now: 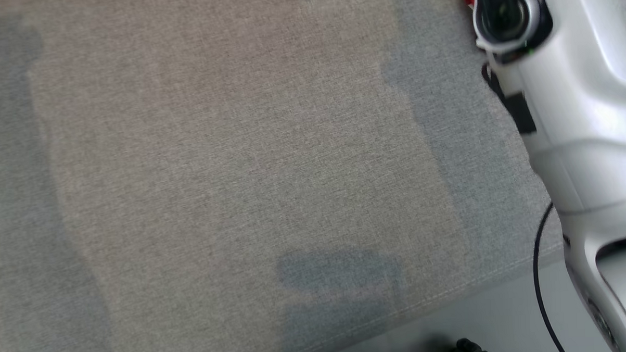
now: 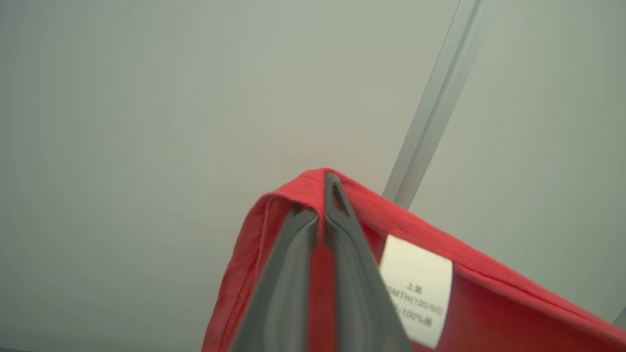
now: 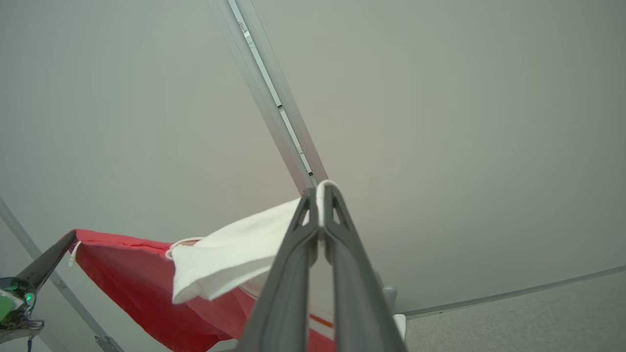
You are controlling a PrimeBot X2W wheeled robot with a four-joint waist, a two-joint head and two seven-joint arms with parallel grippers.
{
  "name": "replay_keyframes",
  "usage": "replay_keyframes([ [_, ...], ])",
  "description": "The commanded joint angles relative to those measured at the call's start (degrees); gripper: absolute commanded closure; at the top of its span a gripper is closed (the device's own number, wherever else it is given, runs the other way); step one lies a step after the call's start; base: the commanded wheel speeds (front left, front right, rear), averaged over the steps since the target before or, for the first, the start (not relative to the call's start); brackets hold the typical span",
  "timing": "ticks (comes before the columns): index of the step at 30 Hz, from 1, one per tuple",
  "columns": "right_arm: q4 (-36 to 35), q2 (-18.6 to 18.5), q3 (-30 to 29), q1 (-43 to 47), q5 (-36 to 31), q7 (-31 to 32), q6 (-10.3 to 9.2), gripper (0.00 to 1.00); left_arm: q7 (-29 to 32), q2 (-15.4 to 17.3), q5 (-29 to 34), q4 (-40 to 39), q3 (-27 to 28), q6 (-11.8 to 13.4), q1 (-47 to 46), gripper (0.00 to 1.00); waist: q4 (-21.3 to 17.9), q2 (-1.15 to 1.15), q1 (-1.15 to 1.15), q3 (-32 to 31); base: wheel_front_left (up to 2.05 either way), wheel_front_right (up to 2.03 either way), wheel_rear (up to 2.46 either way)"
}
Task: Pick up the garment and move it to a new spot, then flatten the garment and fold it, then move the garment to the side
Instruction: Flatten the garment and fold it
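Left pincer (image 2: 318, 195) of mine is clamped tight on a folded red edge of the red and white fabric garment (image 2: 489, 303). My right pincer (image 3: 320, 191) is pinched shut on a white hem of the same garment, which hangs stretched in the air between the two.

Below both pincers lies a broad grey woven cloth surface (image 1: 240, 173), running out of frame to the left and top and crossed by soft shadows. My pale glossy right forearm (image 1: 576, 109) covers the head view's right side and is itself cut off by the frame. Up there I make out only a red and white scrap of the garment at the top edge and a red sliver beside the wrist.

Beyond the fingertips stands a plain pale wall (image 2: 146, 98) with a slim metal strip (image 2: 435, 107). Most of the garment drops out of frame under my fingers.

Just right of the left pincer sits a white rectangular care label (image 2: 415, 288), its print only partly readable. A thin black cable (image 1: 537, 272) curves beside the forearm.
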Motion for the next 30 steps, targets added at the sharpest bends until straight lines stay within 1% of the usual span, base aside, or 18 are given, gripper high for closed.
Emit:
replay_keyframes([
  [1, -1.0, -0.8, 0.3, 2.9, 0.7, -0.2, -0.02, 1.0, -0.1, -0.2, -0.9, -0.7, 0.4, -0.3, 2.8, 1.0, 1.7, 0.0, 0.0, -2.0, 0.0, 0.0, 0.0],
  [3, -3.1, -2.3, 0.6, 7.3, 1.6, -0.2, -0.02, 1.0, -0.1, -1.1, -2.3, -3.0, 0.9, -0.5, 7.0, 1.0, 2.7, 0.0, 0.0, -3.4, 0.0, 0.0, 0.0],
  [5, -5.2, -3.4, 0.7, 12.1, 2.6, -0.2, -0.02, 1.0, -0.1, -2.2, -4.7, -7.1, 0.0, -0.6, 12.1, 1.0, 3.7, 0.0, 0.0, -5.1, 0.0, 0.0, 0.0],
  [8, -8.7, -4.8, 1.2, 20.1, 4.0, -0.2, -0.01, 1.0, -0.1, -2.1, -8.1, -13.5, -1.4, -0.6, 21.8, 1.0, 5.3, 0.0, 0.0, -7.8, 0.0, 0.0, 0.0],
  [12, -13.6, -6.4, 1.1, 31.4, 4.8, -0.2, -0.02, 1.0, -0.1, -2.6, -11.7, -21.0, -0.8, -0.6, 34.5, 1.0, 7.0, 0.0, 0.0, -11.3, 0.0, 0.0, 0.0],
  [14, -15.8, -6.9, 0.5, 37.2, 4.8, -0.2, -0.02, 1.0, -0.1, -3.4, -12.2, -23.8, -0.8, -0.6, 40.8, 1.0, 7.9, 0.0, 0.0, -12.9, 0.0, 0.0, 0.0],
  [16, -17.6, -6.9, -0.6, 42.5, 4.9, -0.2, -0.02, 1.0, -0.1, -4.0, -12.8, -25.9, -0.4, -0.6, 46.3, 1.0, 8.6, 0.0, 0.0, -14.3, 0.0, 0.0, 0.0],
  [20, -20.8, -6.4, -3.7, 51.8, 4.2, -0.2, -0.02, 1.0, -0.1, -6.4, -13.2, -28.5, 1.1, -0.6, 55.5, 1.0, 9.6, 0.0, 0.0, -16.8, 0.0, 0.0, 0.0],
  [23, -22.1, -6.3, -4.9, 55.4, 3.3, -0.2, -0.02, 1.0, -0.1, -7.5, -13.0, -29.5, 2.6, -0.6, 59.2, 1.0, 9.8, 0.0, 0.0, -18.0, 0.0, 0.0, 0.0],
  [30, -24.4, -3.9, -8.2, 66.4, 1.3, -0.2, -0.03, 1.0, -0.1, -13.3, -9.7, -33.1, 7.4, -0.6, 70.3, 1.0, 10.3, 0.0, 0.0, -22.0, 0.0, 0.0, 0.0],
])
